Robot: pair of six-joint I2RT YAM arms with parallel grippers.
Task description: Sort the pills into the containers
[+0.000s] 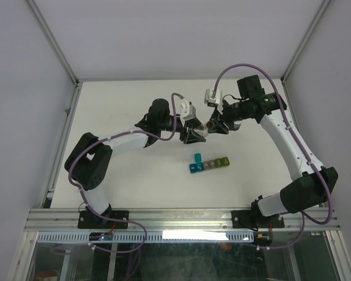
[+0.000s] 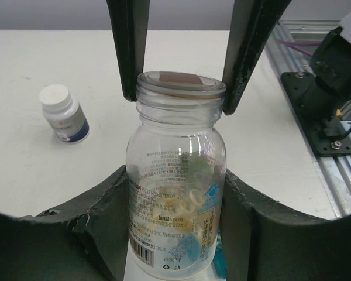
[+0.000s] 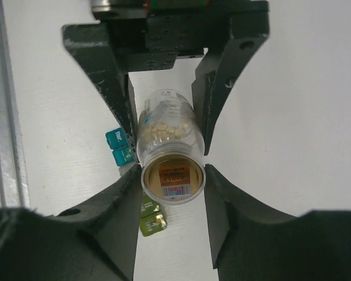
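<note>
The left claw (image 2: 175,175) is closed tight around the fat middle of a clear pill bottle (image 2: 176,140). The right claw (image 3: 172,175) squeezes the same bottle at its tan top (image 3: 173,173), with one finger on each side. Pale pills (image 3: 164,129) sit inside the bottle. The containers (image 1: 209,164), a row of little coloured boxes, lie on the table (image 1: 123,181) near both claws, on the side toward the arm bases, and touch neither claw. A small bottle with a white cap (image 2: 63,114) sits off to the right of the left claw.
</note>
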